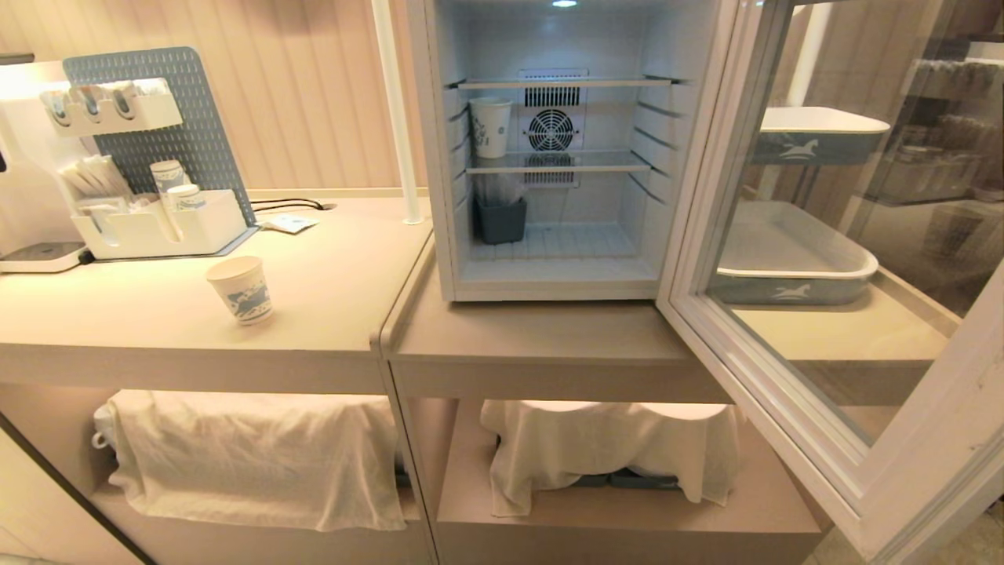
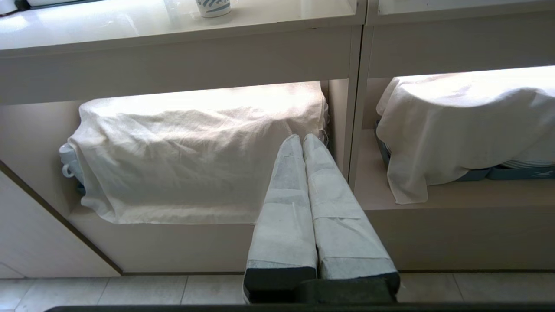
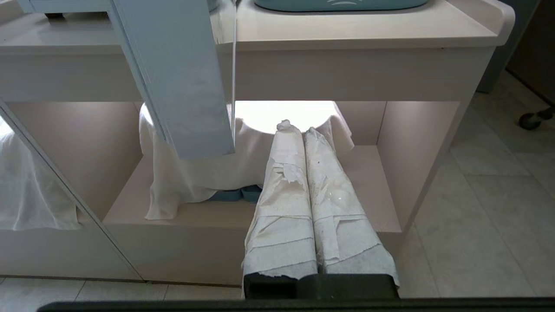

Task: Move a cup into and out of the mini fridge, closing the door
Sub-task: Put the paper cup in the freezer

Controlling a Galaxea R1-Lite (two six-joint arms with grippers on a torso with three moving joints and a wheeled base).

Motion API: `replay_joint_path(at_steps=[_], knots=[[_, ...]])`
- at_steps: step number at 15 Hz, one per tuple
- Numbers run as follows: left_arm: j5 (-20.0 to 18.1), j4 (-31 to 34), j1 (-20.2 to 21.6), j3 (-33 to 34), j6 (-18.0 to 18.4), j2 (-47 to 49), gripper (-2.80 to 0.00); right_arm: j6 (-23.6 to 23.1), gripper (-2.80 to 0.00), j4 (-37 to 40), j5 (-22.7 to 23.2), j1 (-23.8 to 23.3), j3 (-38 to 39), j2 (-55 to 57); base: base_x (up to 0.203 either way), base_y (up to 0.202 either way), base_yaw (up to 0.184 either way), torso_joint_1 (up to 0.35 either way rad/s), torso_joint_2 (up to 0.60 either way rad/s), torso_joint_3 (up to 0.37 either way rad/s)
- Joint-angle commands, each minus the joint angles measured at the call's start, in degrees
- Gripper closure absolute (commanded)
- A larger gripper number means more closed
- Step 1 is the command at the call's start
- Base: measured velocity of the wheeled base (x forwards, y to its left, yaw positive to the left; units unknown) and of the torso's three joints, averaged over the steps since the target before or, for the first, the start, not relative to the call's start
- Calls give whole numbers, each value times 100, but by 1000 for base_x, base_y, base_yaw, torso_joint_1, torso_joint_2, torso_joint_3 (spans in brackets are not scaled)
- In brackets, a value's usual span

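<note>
The cup [image 1: 239, 289], white paper with a blue print, stands upright on the left counter, apart from the mini fridge [image 1: 549, 149]; its base also shows in the left wrist view [image 2: 212, 6]. The fridge is lit inside, and the door [image 1: 823, 329] is swung wide open to the right; its lower corner [image 3: 182, 78] hangs in the right wrist view. Another paper cup [image 1: 491, 125] sits on the fridge's middle wire shelf at the left. My left gripper [image 2: 302, 138] and right gripper [image 3: 299, 129] are both shut and empty, low in front of the counter's lower shelves, out of the head view.
A white organiser [image 1: 157, 224] with stacked cups and a pegboard stands at the back left, beside a white coffee machine [image 1: 23, 157]. A dark bin [image 1: 500, 220] sits on the fridge floor. Trays [image 1: 792, 263] lie behind the open door. White cloths [image 1: 251, 455] [image 1: 604, 447] cover the lower shelves.
</note>
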Motion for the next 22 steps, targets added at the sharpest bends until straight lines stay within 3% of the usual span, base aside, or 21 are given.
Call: replay_joint_path(at_steps=[1, 7, 18, 22], knots=[[-10, -9, 8, -9, 28, 12, 0, -3, 0, 1, 1, -1, 0, 6, -88, 0, -1, 11, 7, -2], [-3, -18, 0, 0, 37, 12, 0, -1, 0, -8, 1, -1, 0, 7, -168, 0, -1, 1, 1, 5], [-53, -18, 5, 0, -41, 12, 0, 6, 0, 1, 1, -1, 0, 7, 1, 4, 1, 0, 0, -1], [-62, -17, 0, 0, -58, 12, 0, 6, 0, 1, 1, -1, 0, 2, 1, 152, 2, 1, 2, 4]])
